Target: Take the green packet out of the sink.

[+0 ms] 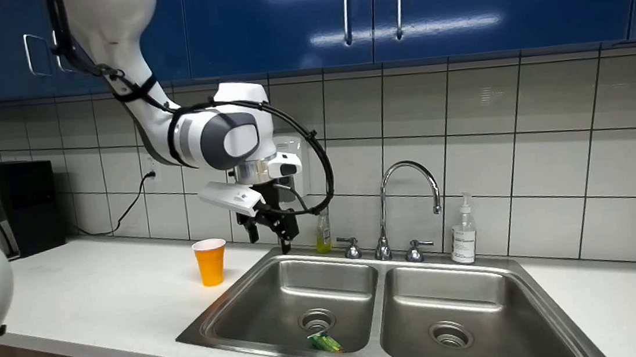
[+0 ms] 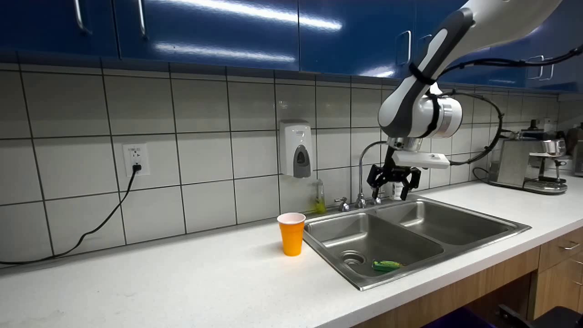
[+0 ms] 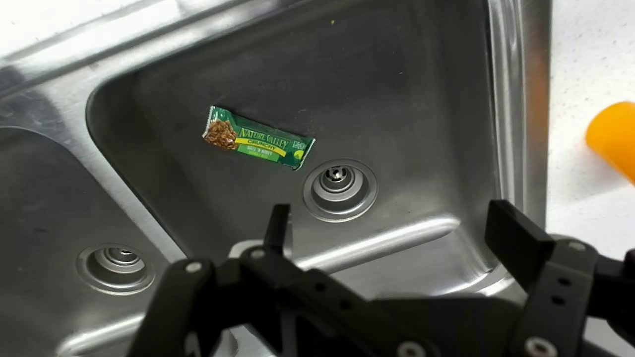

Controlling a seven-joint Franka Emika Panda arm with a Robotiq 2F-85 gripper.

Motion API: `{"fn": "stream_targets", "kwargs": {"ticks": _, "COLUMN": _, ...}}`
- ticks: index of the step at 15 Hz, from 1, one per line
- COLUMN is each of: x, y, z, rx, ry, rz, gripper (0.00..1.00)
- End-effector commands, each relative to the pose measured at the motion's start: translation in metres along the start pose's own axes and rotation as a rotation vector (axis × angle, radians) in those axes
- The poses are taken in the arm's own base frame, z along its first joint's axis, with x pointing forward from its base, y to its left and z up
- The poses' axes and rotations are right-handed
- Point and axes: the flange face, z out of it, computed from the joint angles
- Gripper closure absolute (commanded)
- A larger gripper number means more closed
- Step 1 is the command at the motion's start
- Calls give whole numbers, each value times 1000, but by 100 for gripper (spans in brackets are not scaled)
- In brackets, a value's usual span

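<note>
The green packet is a granola bar wrapper (image 3: pixel 258 139) lying flat in one bowl of the steel double sink (image 3: pixel 126 198), beside the drain. The packet also shows in both exterior views (image 1: pixel 325 342) (image 2: pixel 386 265), near the bowl's front wall. My gripper (image 3: pixel 392 223) is open, with nothing between its fingers. In the wrist view the packet lies ahead and to the left of the fingers, well below them. In both exterior views the gripper (image 1: pixel 269 242) (image 2: pixel 390 193) hangs pointing down, above the level of the sink rim and apart from the packet.
An orange cup (image 1: pixel 211 264) stands on the counter beside the sink. A tall curved faucet (image 1: pixel 382 213) with two handles rises behind the sink. A yellow-green bottle (image 1: pixel 323 236) and a pump bottle (image 1: pixel 464 237) stand along the back. Blue cabinets (image 1: pixel 280 24) hang above.
</note>
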Motion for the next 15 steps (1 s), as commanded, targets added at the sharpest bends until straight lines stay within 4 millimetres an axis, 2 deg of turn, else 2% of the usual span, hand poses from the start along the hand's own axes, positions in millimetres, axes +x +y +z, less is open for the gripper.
{"fn": "stream_targets", "kwargs": {"ticks": 1, "x": 25, "y": 8, "z": 36, "rx": -34, "ry": 8, "rz": -34, "gripper": 0}}
{"fn": "stream_targets", "kwargs": {"ticks": 5, "x": 41, "y": 17, "z": 76, "rx": -52, "ry": -11, "rz": -26, "gripper": 0}}
{"fn": "stream_targets", "kwargs": {"ticks": 10, "x": 58, "y": 39, "z": 124, "rx": -84, "ry": -42, "rz": 6, "gripper": 0}}
{"fn": "stream_targets", "kwargs": {"ticks": 15, "x": 72, "y": 57, "z": 165, "rx": -105, "ry": -74, "rz": 29, "gripper": 0}}
